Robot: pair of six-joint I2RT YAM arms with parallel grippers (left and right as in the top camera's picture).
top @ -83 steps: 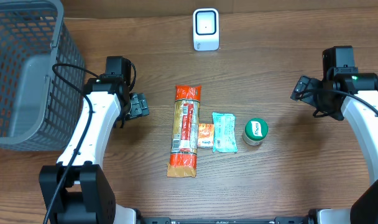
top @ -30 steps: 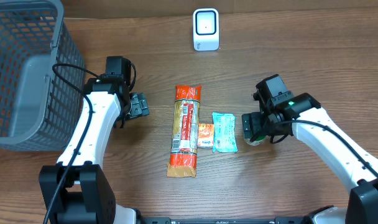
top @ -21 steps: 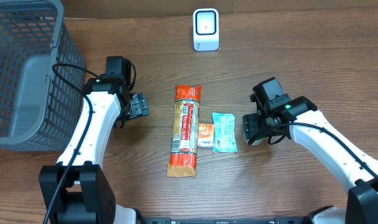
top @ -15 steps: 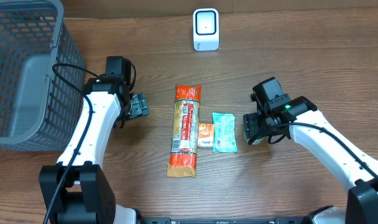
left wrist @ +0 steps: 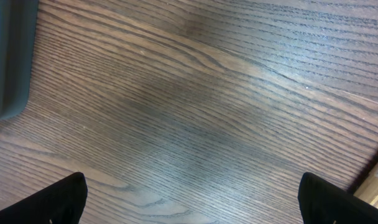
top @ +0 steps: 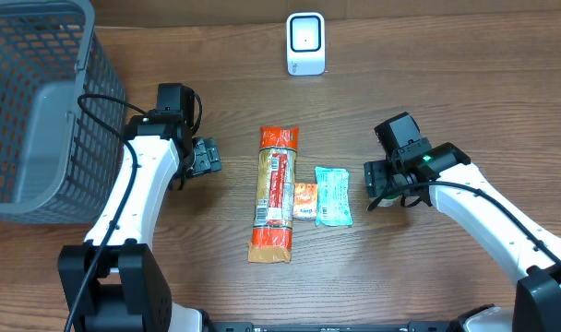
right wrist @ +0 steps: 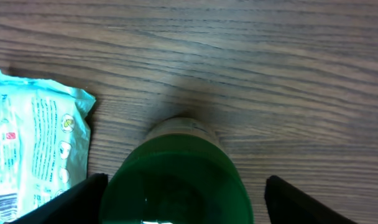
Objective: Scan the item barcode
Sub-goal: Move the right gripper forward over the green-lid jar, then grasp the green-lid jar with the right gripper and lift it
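Right end effector [top: 380, 184] is low over the green-lidded jar [right wrist: 176, 180], which stands on the table [top: 447, 83] at 3 o'clock of the teal packet [top: 332, 195], just beside it. In the wrist view the lid sits between the two fingers [right wrist: 74, 200]. The jaws are spread and released, with bare wood showing on the 3 o'clock side of the lid. Contact on the 9 o'clock side cannot be told. From overhead the jar is almost wholly hidden under the end effector.

Left end effector [top: 205, 157] is spread wide over bare wood, holding nothing, at 9 o'clock of the long orange pack [top: 275, 194].

Scanner [top: 305, 43] stands at the 12 o'clock edge, well apart from the jar. Basket [top: 41, 101] is at 10 o'clock.
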